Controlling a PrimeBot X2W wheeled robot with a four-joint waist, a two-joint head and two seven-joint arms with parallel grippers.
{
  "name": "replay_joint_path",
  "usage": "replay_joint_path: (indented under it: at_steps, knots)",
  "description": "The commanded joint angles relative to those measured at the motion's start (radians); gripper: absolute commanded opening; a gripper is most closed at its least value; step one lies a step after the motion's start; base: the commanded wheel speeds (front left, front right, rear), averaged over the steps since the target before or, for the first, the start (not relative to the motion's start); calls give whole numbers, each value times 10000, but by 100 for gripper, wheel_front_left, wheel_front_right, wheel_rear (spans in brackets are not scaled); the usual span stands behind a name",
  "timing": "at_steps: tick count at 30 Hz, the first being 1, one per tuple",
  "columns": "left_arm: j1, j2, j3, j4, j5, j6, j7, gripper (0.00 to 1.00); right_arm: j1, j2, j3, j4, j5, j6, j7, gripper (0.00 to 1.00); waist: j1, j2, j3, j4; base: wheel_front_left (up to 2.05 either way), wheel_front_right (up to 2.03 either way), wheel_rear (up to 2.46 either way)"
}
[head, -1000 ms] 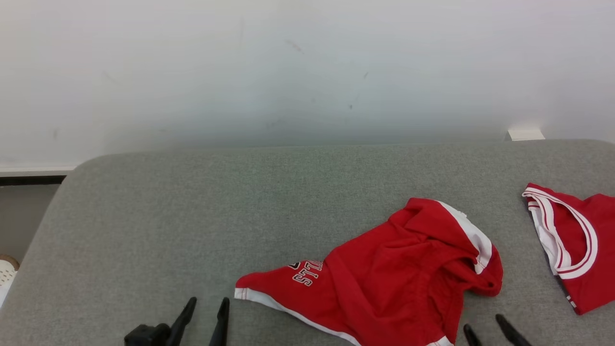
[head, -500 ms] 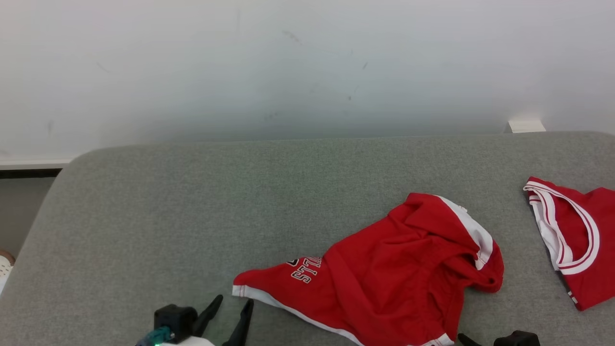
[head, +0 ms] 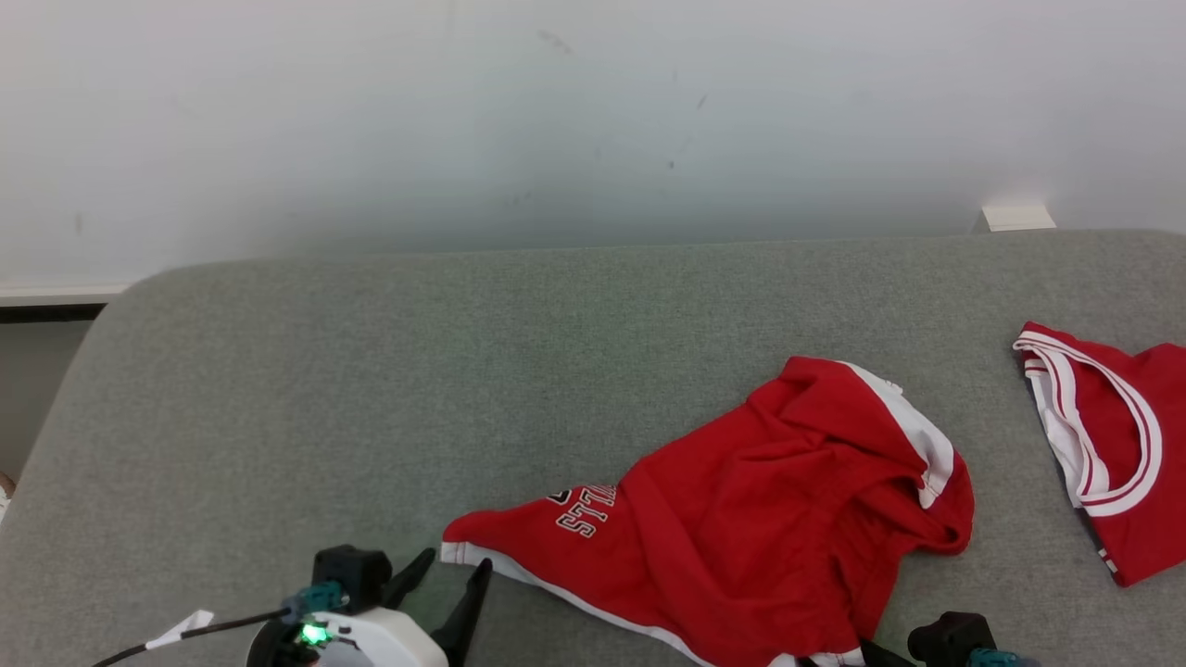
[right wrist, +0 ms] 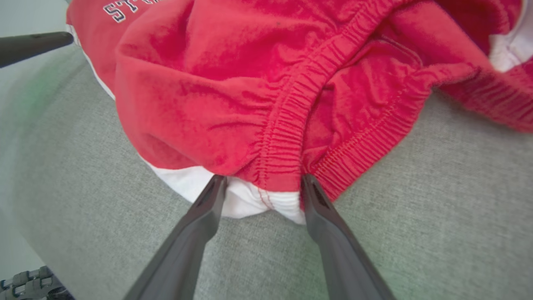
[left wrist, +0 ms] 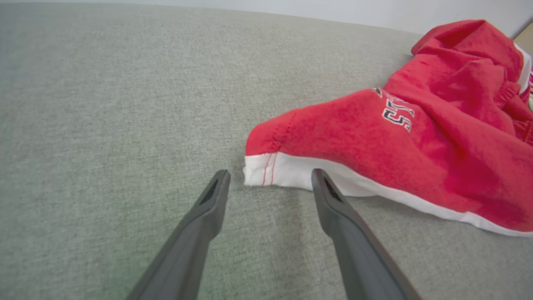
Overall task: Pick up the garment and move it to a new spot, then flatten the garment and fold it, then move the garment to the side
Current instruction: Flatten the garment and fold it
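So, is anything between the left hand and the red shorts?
Nothing visible does. The open left hand points at the red shorts across the grey cushion; the other red garment lies apart, to the right.

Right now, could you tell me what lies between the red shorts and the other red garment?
In the head view, bare grey cushion separates the red shorts from the other red garment.

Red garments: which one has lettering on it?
The crumpled shorts in the middle, lettered near their white hem; the garment at the right edge shows only white stripes.
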Motion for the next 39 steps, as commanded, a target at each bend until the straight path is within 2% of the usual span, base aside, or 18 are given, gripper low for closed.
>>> replay_joint_path:
  at_steps: [1, 2, 3, 4, 5, 6, 7, 8, 9, 18, 26, 29, 31, 34, 39]
  knots:
    - [-191, 95, -60, 142, -103, 17, -40, 100, -114, -9, 132, 116, 139, -22, -6, 89, 0, -1, 54, -39, 0, 0, 0]
    - [-304, 106, -136, 252, -168, 16, -86, 100, -161, -21, 236, 167, 178, -20, -14, 84, 0, -1, 76, -59, 0, 0, 0]
    - [-396, 103, -225, 354, -250, 16, -142, 100, -204, -38, 313, 205, 212, -20, -45, 70, 0, -1, 91, -78, 0, 0, 0]
    - [-461, 113, -295, 448, -318, 16, -171, 100, -245, -51, 389, 232, 258, -20, -43, 51, 0, -1, 101, -100, 0, 0, 0]
    - [-518, 119, -375, 521, -404, 16, -229, 100, -280, -64, 472, 256, 296, -20, -69, 41, 0, -1, 106, -119, 0, 0, 0]
    - [-569, 134, -437, 586, -464, 16, -285, 63, -317, -66, 548, 275, 342, -20, -104, 18, 0, -1, 109, -139, 0, 0, 0]
    - [-620, 152, -501, 658, -504, 16, -344, 44, -375, -72, 600, 291, 401, -20, -155, 8, 0, -1, 111, -157, 0, 0, 0]
    - [-667, 174, -552, 701, -515, 16, -418, 11, -436, -88, 640, 306, 430, -22, -215, 0, 0, -1, 110, -173, 0, 0, 0]
    - [-677, 170, -588, 727, -603, 16, -474, 0, -472, -95, 678, 327, 487, -20, -281, 0, 0, -1, 100, -187, 0, 0, 0]
    - [-690, 443, -1032, 596, -1289, 16, -797, 0, -499, -429, 783, -231, 1327, -22, -1063, 0, 0, -1, -27, -112, 0, 0, 0]
    - [-1277, 1062, -1313, -796, -1794, 16, -637, 0, -811, -1452, 518, -1953, 2506, -20, -1148, 0, 0, -1, 20, -52, 0, 0, 0]
    - [-1951, 1420, -1468, -1377, -1892, 16, -126, 0, -1372, -1855, 428, -2516, 2788, -22, -933, 0, 0, -1, 239, -71, 0, 0, 0]
    - [-2610, 1777, -1628, -1632, -1579, 16, 255, 0, -1893, -1989, 364, -2817, 3047, -20, -725, 0, 0, -1, 446, -110, 0, 0, 0]
    - [-3267, 1907, -1743, -1779, -1527, 16, 567, 0, -2584, -2121, 259, -2892, 3217, -20, -486, 0, 0, -1, 727, -166, 0, 0, 0]
    - [-5096, 2115, -2044, -1498, -1951, 17, 1182, 0, -4402, -1848, 80, -2416, 3927, -20, -51, 0, 0, -1, 1471, -262, 0, 0, 0]
